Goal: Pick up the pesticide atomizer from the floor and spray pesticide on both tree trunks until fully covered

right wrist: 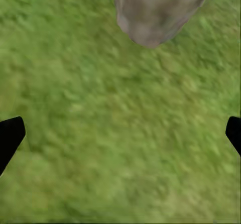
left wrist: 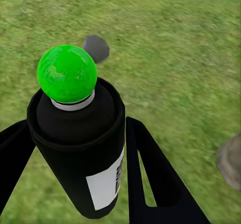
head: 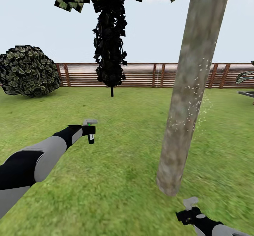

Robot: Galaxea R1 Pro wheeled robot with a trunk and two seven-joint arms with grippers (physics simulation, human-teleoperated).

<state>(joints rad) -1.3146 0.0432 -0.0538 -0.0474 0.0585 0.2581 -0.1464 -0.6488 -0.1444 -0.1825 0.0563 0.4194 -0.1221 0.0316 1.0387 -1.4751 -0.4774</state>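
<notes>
Green lawn (head: 116,179) ringed by a brown horizontal-slat wooden fence (head: 141,74) is filling the background, with a round dark-leaved shrub (head: 28,70) and a narrow dark conifer (head: 110,35) standing far off. Left pincer (head: 90,130) is clamping the small dark-bodied pesticide atomizer with a green dot (head: 90,127), holding it out over the grass well apart from the mottled grey-brown tree trunk (head: 190,88); in the left wrist view the black fingers (left wrist: 150,174) are squeezing the bottle (left wrist: 80,143) from both sides, green ball cap (left wrist: 66,73) on top. White specks are dotting the trunk's mid section and drifting beside it, so I judge spraying of this tree is under way, coverage patchy, lower trunk looking bare. Next move probably calls for aiming the nozzle lower and sweeping along the bark. Right pincer (head: 190,207) is hanging low near the trunk base, fingertips (right wrist: 10,133) spread apart, carrying nothing. Bottle contents can't be seen.
</notes>
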